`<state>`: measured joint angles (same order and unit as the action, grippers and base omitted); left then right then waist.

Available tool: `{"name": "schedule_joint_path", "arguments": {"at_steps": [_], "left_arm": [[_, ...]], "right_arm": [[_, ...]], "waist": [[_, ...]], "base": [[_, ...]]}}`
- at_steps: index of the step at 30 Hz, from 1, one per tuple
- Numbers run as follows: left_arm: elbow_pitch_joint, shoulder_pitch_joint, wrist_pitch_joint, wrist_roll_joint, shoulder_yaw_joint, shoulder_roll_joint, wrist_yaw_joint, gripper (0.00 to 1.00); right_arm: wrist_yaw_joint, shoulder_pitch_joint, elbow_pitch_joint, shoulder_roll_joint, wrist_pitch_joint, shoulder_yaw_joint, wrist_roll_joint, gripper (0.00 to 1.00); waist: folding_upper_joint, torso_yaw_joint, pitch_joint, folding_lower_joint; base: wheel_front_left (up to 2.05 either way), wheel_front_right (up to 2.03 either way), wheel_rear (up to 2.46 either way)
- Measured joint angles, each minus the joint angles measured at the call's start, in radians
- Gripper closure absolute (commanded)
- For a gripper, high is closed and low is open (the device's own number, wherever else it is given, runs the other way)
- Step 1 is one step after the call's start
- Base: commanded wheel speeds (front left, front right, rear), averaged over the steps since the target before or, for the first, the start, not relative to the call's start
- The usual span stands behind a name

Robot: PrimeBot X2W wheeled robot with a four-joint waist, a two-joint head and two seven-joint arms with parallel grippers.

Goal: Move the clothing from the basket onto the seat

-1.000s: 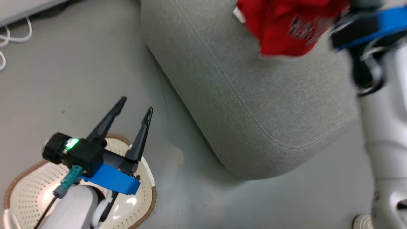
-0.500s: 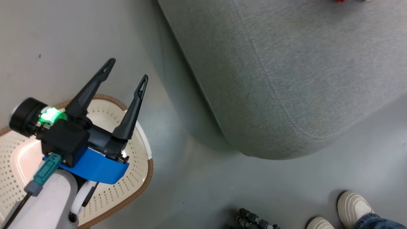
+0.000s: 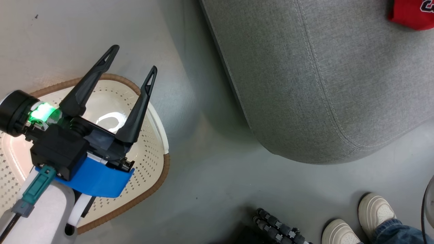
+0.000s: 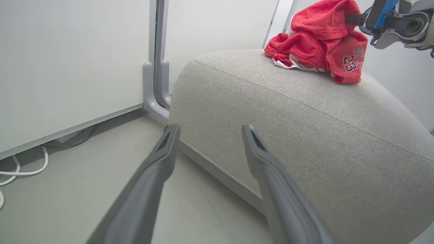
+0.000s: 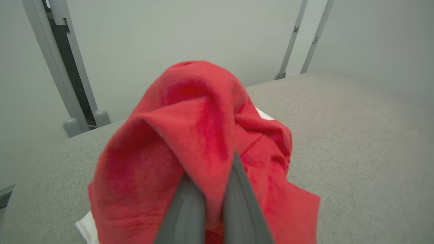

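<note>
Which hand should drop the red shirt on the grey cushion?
Right. The right hand grips red jersey clothing over the grey fabric seat; the left hand hangs open over the cream perforated basket.

The head view looks steeply down from high above the floor. The left gripper is close beneath it at lower left, over the basket, and a rounded corner of the seat crosses its upper right. The left wrist view sits well above the floor, facing along its spread fingers across at the seat from a little way off. The right wrist view hovers just above the seat top, very near the clothing pinched in its own fingers, facing a pale wall. All three views share seat and clothing. The left wrist view also takes in the right gripper at upper right.
</note>
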<state>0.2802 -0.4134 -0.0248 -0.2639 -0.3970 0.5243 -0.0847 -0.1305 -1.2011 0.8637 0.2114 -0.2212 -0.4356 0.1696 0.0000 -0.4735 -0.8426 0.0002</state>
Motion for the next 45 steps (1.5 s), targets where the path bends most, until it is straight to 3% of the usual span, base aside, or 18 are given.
{"name": "schedule_joint_path", "arguments": {"at_steps": [4,5,6,8,9,19,33,45], "left_arm": [[0.001,-0.004,-0.004,0.0,-0.002,0.001,0.0,0.0],[0.0,-0.005,-0.005,0.0,-0.004,0.0,0.0,0.0],[-0.003,-0.005,-0.008,0.0,-0.005,-0.001,0.0,0.0],[-0.009,-0.006,-0.011,0.0,-0.007,-0.002,0.002,0.0],[-0.012,-0.006,-0.012,-0.001,-0.007,-0.003,0.004,0.0],[-0.071,-0.009,-0.056,-0.017,-0.024,-0.028,0.005,0.0],[-0.287,0.035,-0.189,-0.084,-0.058,-0.13,0.005,0.0],[-0.438,0.139,-0.235,-0.133,-0.026,-0.218,0.016,0.0]], "right_arm": [[0.0,-0.002,0.07,-0.003,-0.019,-0.016,-0.01,1.0],[0.0,-0.006,0.083,-0.004,-0.022,-0.015,-0.011,0.93],[0.0,-0.01,0.093,-0.004,-0.027,-0.014,-0.014,0.7],[0.0,-0.019,0.11,-0.004,-0.029,-0.012,-0.015,0.09],[0.0,-0.022,0.12,-0.005,-0.031,-0.012,-0.01,0.0],[0.0,-0.025,0.169,-0.001,-0.037,0.03,0.0,0.0],[0.0,0.096,0.174,0.019,-0.04,0.129,-0.009,0.0],[0.0,0.292,0.054,-0.01,-0.04,0.237,0.066,0.0]], "waist": [[0.0,0.008,0.001,0.0],[0.0,0.009,0.003,0.0],[0.0,0.01,0.006,0.0],[0.0,0.012,0.013,-0.0001],[0.0,0.013,0.016,-0.0001],[0.0,0.025,0.065,-0.0001],[0.0,0.06,0.245,-0.0003],[0.0,0.115,0.44,-0.0004]], "base": [[0.0,0.0,0.0],[0.0,0.0,0.0],[0.0,0.0,0.0],[0.0,0.0,0.0],[0.0,0.0,0.0],[0.0,0.0,0.0],[0.0,0.0,0.0],[0.0,0.0,0.0]]}}
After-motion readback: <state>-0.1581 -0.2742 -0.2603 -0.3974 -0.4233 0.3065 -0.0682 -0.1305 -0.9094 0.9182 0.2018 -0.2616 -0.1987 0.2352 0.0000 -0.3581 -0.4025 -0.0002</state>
